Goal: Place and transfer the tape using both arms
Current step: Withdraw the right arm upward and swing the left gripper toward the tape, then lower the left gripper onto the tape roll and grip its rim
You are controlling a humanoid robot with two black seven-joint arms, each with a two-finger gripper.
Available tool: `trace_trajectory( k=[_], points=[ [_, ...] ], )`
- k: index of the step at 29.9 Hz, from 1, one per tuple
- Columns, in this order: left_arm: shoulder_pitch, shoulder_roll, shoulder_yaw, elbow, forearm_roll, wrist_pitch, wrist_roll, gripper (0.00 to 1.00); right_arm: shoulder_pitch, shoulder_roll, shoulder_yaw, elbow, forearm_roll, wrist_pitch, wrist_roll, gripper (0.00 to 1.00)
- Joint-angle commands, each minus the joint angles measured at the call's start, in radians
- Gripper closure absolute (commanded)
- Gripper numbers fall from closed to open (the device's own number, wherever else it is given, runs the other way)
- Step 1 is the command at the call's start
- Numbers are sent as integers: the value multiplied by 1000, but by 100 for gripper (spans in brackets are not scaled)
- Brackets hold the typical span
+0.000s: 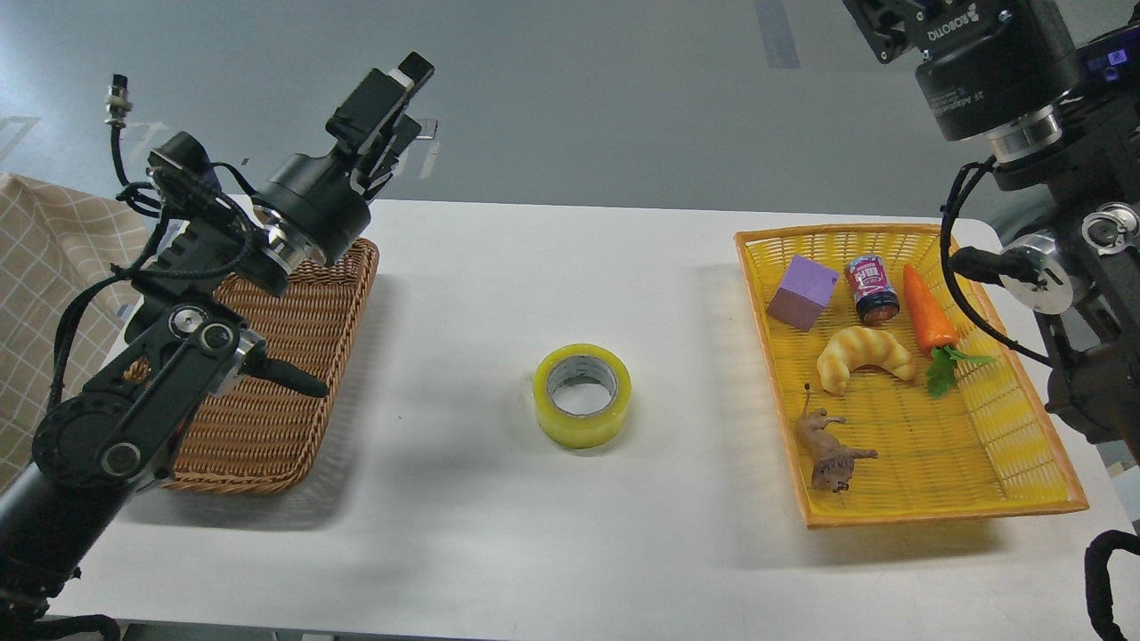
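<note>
Hovering my left gripper (392,102), open or shut unclear, I see the tape (582,394) lying flat, well below-right of it; my right gripper's state I cannot tell.

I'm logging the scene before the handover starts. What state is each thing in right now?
Tape: lying flat, hole up, on the bare table, untouched.
Left gripper: raised above the wicker basket, holding nothing; open or shut unclear.
Right gripper: out of view.
Yellow tray: holds five items.
Can: on its side.
Toy lion: on its side.

Open table (463,267) all around tape (582,394)
</note>
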Motion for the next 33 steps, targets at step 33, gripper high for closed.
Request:
trace_trajectory(
  k=[33],
  points=[
    [-519, 81, 843, 264, 468, -116, -134, 1, 19, -2, 33, 4, 1, 4, 0, 0]
  ],
)
